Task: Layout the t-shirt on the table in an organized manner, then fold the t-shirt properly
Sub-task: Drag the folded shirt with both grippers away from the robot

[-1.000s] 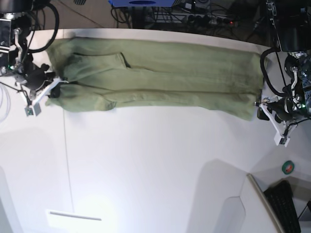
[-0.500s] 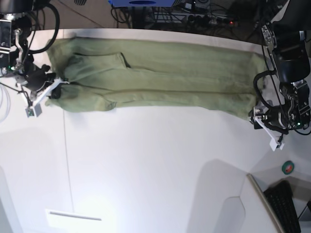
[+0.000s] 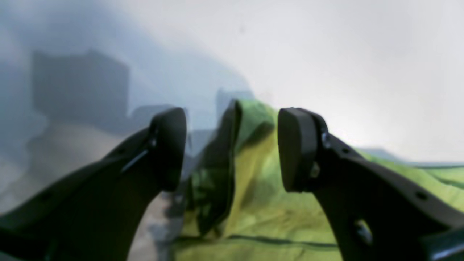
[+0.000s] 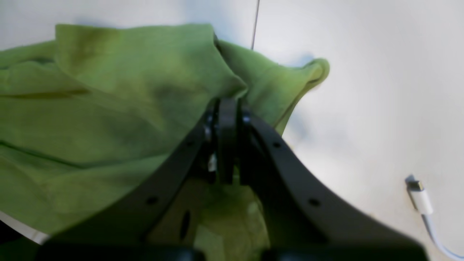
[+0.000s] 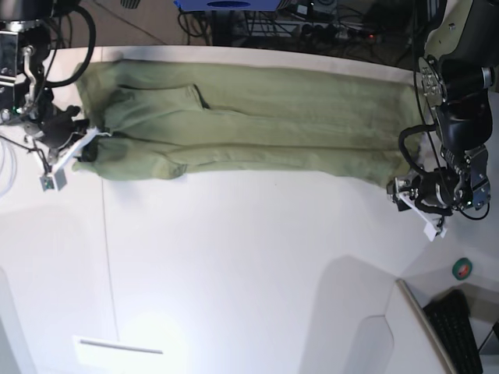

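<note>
Between the spread jaws of the left pincer (image 3: 232,148), in the left wrist view, a raised fold of the t-shirt (image 3: 253,174) stands ungripped. Ahead of the right pincer (image 4: 226,119), the right wrist view shows cloth pinched tight. Across the table (image 5: 249,273), in the base view, the shirt stretches from one pincer to the other.

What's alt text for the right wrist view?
The right gripper, jaws shut, pinches an edge of the green t-shirt, which bunches across the left of the frame on the white table. A thin seam crosses the table, and a white cable plug lies lower right.
</note>
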Robot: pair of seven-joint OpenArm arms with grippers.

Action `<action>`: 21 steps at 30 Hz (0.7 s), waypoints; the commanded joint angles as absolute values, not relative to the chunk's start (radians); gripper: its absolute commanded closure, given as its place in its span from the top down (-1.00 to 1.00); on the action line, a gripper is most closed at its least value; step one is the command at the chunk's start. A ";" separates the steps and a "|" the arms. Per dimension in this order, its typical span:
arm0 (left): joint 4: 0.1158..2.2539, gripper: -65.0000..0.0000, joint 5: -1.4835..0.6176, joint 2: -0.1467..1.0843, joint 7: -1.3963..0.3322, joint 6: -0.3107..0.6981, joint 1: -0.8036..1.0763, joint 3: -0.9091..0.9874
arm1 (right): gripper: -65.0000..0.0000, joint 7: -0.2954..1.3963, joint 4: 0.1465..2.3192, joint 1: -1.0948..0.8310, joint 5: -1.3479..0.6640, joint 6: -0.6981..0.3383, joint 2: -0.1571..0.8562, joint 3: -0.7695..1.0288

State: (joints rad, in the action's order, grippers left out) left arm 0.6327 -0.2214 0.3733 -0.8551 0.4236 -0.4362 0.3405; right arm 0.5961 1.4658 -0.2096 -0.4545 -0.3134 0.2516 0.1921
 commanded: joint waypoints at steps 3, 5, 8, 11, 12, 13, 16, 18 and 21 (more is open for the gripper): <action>0.648 0.19 -0.234 0.383 -0.846 0.427 -0.456 0.343 | -1.00 0.581 1.497 -0.202 -0.464 -0.318 0.265 0.196; 0.650 0.19 -0.234 0.372 -0.845 0.427 -0.455 0.343 | -1.00 0.581 1.500 -0.200 -0.464 -0.318 0.265 0.196; 0.650 0.15 -0.232 0.364 -0.845 0.427 -0.456 0.343 | -1.00 0.581 1.498 -0.200 -0.464 -0.318 0.265 0.196; 0.650 0.14 -0.232 0.361 -0.843 0.427 -0.456 0.343 | -1.00 0.581 1.494 -0.200 -0.464 -0.318 0.265 0.196; 0.650 0.14 -0.234 0.361 -0.843 0.427 -0.456 0.343 | -1.00 0.581 1.492 -0.200 -0.464 -0.318 0.265 0.196; 0.650 0.14 -0.234 0.355 -0.843 0.427 -0.456 0.343 | -1.00 0.581 1.492 -0.202 -0.464 -0.318 0.265 0.196; 0.650 -0.02 -0.231 0.351 -0.843 0.427 -0.456 0.343 | -1.00 0.581 1.492 -0.202 -0.463 -0.318 0.265 0.196; 0.647 -0.34 -0.231 0.351 -0.842 0.427 -0.456 0.343 | -1.00 0.581 1.492 -0.200 -0.463 -0.318 0.265 0.196; 0.647 -0.87 -0.228 0.349 -0.842 0.427 -0.456 0.343 | -1.00 0.581 1.491 -0.200 -0.463 -0.318 0.265 0.196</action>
